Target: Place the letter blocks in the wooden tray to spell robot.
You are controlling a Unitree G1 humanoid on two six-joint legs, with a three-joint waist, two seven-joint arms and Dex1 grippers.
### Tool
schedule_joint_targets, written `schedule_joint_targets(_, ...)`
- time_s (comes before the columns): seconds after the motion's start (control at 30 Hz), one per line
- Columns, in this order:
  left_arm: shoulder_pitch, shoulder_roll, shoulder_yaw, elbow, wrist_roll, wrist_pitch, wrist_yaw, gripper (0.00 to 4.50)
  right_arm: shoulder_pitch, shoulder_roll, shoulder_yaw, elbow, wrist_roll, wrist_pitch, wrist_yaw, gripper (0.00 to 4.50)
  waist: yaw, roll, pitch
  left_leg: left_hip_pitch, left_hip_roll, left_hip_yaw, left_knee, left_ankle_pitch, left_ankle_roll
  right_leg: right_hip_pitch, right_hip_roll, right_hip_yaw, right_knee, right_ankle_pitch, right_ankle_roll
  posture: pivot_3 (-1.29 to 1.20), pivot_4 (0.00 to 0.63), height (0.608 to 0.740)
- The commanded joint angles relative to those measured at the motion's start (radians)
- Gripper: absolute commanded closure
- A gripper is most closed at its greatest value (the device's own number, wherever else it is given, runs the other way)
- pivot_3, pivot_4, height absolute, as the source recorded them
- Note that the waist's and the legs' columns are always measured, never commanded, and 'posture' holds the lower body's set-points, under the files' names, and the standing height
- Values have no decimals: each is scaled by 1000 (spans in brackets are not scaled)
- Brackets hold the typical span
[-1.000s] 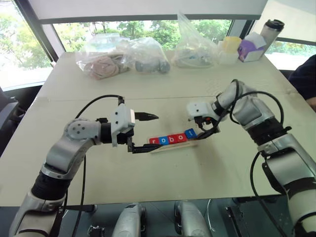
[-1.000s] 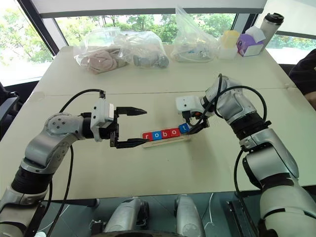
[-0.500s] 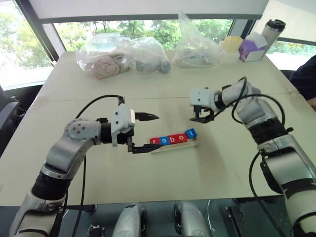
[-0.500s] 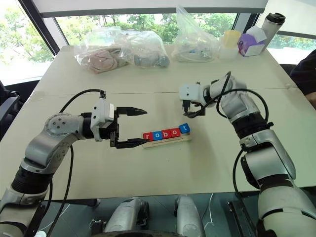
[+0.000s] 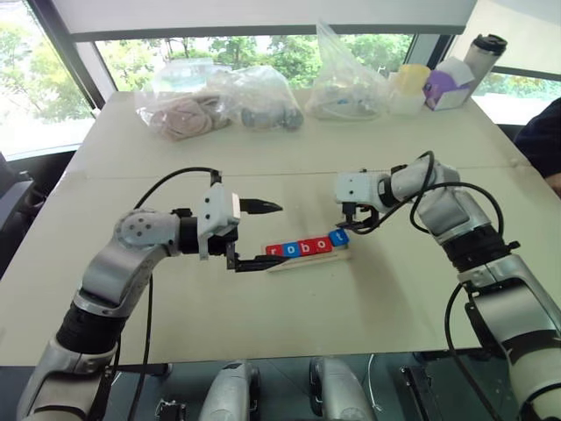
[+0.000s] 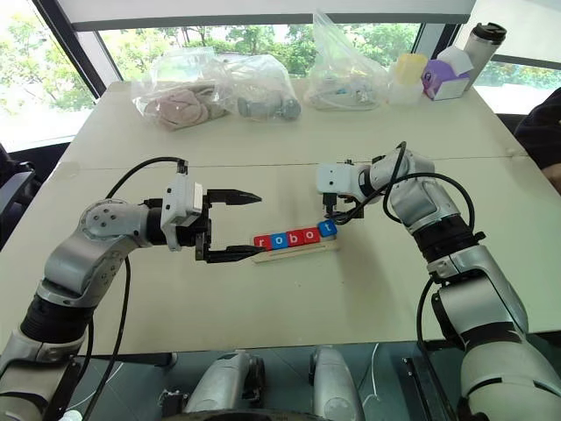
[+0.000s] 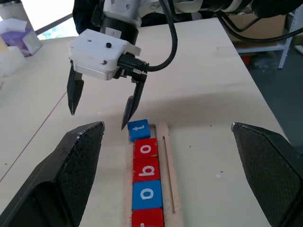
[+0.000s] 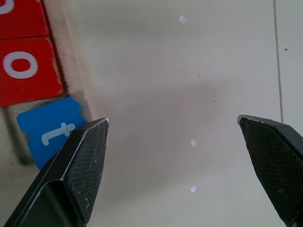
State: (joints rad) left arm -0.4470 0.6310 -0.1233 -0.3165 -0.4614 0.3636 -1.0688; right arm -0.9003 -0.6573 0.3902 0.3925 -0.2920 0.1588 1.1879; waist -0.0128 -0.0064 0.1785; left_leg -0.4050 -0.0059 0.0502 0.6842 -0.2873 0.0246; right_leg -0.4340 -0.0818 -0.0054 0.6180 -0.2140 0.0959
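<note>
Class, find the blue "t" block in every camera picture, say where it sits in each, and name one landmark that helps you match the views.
Left eye view: blue t block, centre, at the right end of the row.
Right eye view: same block, centre, right end of the row.
Left wrist view: lower middle, far end of the row.
Right wrist view: lower left, partly behind a finger.
Shared landmark: the neighbouring red o block.
</note>
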Motion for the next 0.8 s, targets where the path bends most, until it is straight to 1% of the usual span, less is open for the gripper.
schedule_joint_targets(0.03,-21,5,21,-11,-5,-10,-3,0,3,-29,-16,-62,8,16,27,45,0,0,0,0,0,0,0,0,0,0,0,0,0,0,0,0,150,740)
schedule_joint_targets(0.17,-20,4,20,-12,-6,-11,-4,0,16,-34,-24,-99,16,41,38,45,0,0,0,0,0,0,0,0,0,0,0,0,0,0,0,0,150,740)
schedule_joint_targets(0.47,-18,-2,17,-11,-4,-13,-1,0,-62,-28,-47,-2,-8,30,-73,45,-1,0,0,0,0,0,0,0,0,0,0,0,0,0,0,0,150,740)
schedule_joint_targets(0.63,-21,-5,16,-9,-3,-13,1,0,-19,-23,-41,-61,32,64,-35,45,0,0,0,0,0,0,0,0,0,0,0,0,0,0,0,0,150,740)
schedule_joint_targets(0.8,-19,-3,18,-13,-3,-11,2,0,12,-21,-20,-79,29,65,-21,45,-1,0,0,0,0,0,0,0,0,0,1,0,0,0,0,0,150,740)
